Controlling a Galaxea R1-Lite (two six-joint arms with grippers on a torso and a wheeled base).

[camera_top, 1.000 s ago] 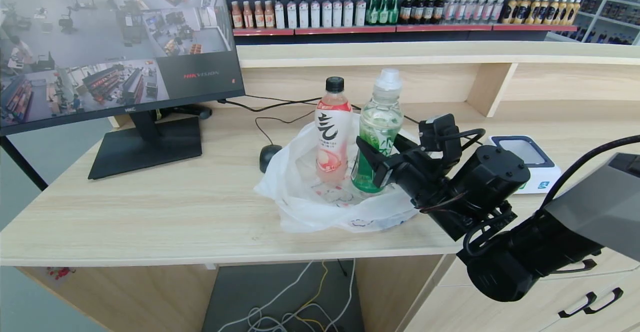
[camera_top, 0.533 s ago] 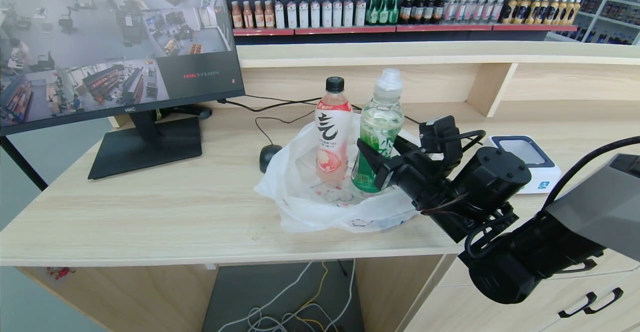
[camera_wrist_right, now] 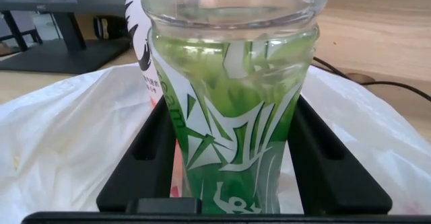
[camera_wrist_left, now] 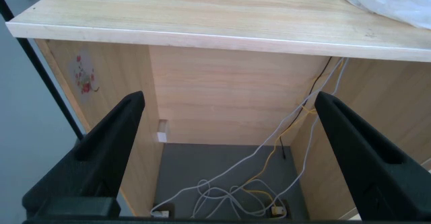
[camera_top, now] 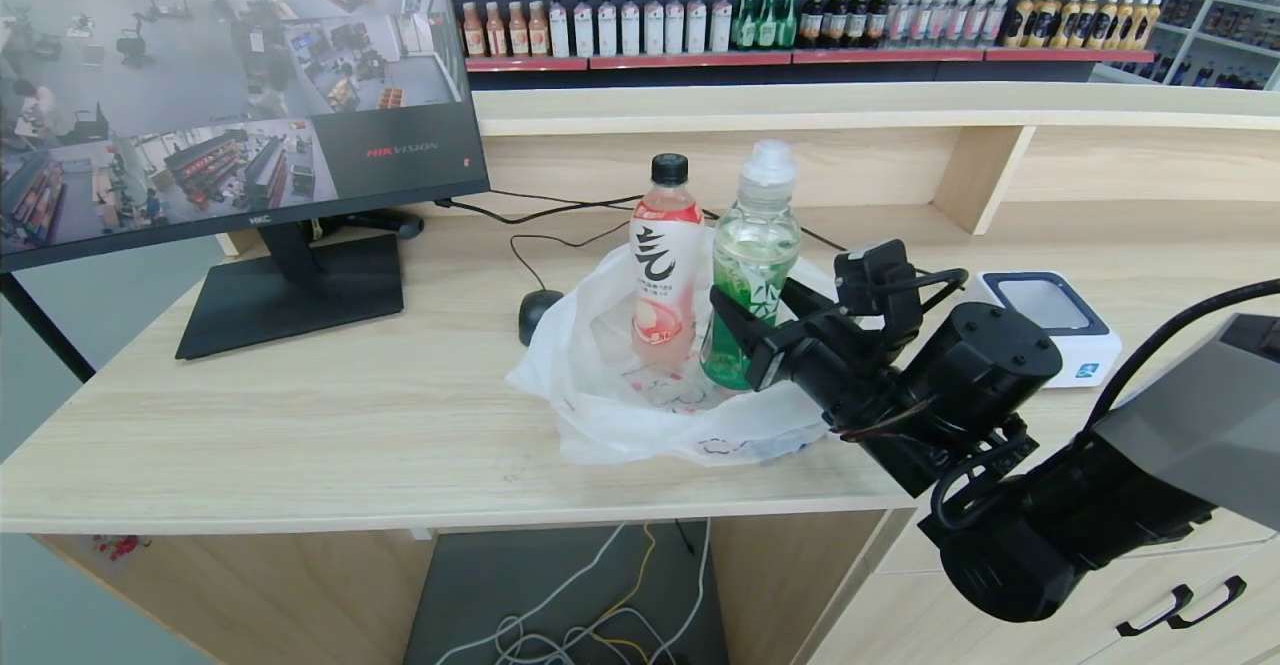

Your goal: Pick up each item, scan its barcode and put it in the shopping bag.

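Green bottle (camera_top: pixel 752 265) has shifted a touch toward 9 o'clock and slightly lower than 1 s ago, now nearly touching the pink bottle (camera_top: pixel 665 265). The right arm came along with it. Nothing else has moved.

State now:
- right fingers (camera_top: pixel 740 320) are clamped on the green bottle's lower body, one each side; wrist view confirms (camera_wrist_right: pixel 145 150)
- green bottle is upright, base down inside the bag (camera_top: pixel 600 385), at 3 o'clock of the pink bottle
- I can't tell if the base is bearing on the counter (camera_top: pixel 350 415) yet
- left fingers (camera_wrist_left: pixel 111 136) are apart, holding nothing, hanging low in front of the counter edge
- scanner (camera_top: pixel 1050 315) is at 3 o'clock of the bag, well apart

Step in hand looks like the drop-off into the bag. To do it well:
- lower straight down until the base is seated, and only then release
- keep the bottle vertical; any lean toward 9 o'clock knocks the pink one over
- spread the fingers just enough to clear, then back out toward 4 o'clock along the arm's line
- watch the bag film, since a finger could snag it on the way out and drag both bottles
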